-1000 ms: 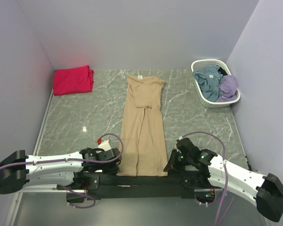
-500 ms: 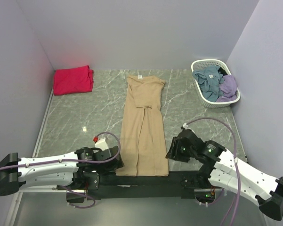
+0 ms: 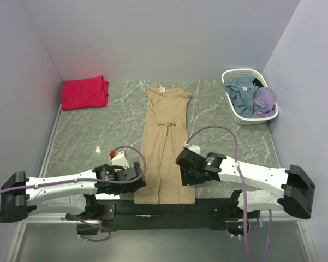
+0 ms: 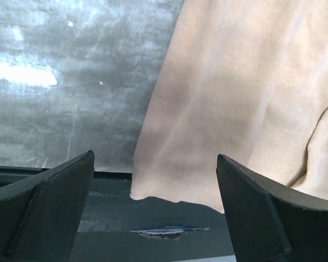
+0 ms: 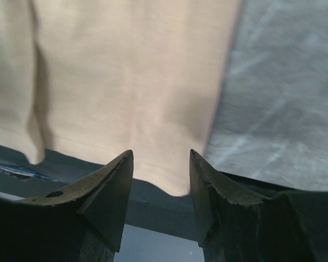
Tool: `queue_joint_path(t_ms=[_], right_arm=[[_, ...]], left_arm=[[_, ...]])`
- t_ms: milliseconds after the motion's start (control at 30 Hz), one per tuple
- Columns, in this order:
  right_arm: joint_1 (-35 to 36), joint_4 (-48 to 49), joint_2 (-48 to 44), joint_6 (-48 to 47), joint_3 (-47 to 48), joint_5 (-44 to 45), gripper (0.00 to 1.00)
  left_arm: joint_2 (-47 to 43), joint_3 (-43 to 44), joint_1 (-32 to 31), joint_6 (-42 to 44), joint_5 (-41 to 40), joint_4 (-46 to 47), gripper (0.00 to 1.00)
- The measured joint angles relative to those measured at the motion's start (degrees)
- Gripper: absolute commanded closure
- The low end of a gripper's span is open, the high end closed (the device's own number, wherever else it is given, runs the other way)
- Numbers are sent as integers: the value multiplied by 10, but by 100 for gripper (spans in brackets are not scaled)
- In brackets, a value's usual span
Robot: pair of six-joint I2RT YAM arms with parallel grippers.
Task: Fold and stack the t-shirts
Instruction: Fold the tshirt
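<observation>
Open tabletop [image 3: 98,131] flanks the tan t-shirt [image 3: 166,147]; basket [image 3: 241,118] blocks far-right corner.

The right gripper [image 3: 185,177] has swung from the lower right in over the tee's [image 3: 166,136] lower right hem, jaws now parted. The left gripper [image 3: 130,180], lower left, has spread wide.

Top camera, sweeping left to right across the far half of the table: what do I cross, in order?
red-pink t-shirt → tan t-shirt → white basket
</observation>
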Motion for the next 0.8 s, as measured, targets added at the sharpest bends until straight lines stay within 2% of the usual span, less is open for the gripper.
queue_joint_path(t_ms=[133, 433, 500, 733, 800], right_arm=[[37, 1, 51, 5, 38, 23, 49], [106, -20, 152, 44, 76, 52, 53], [113, -29, 165, 51, 85, 56, 56], [138, -40, 201, 76, 92, 56, 57], [143, -45, 214, 83, 96, 58, 61]], left_arm=[[-8, 0, 0, -4, -10, -10, 0], [-100, -10, 0, -31, -27, -39, 1], [-105, -14, 0, -34, -27, -42, 1], [-88, -18, 0, -36, -27, -45, 0], [-85, -18, 0, -36, -27, -45, 0]])
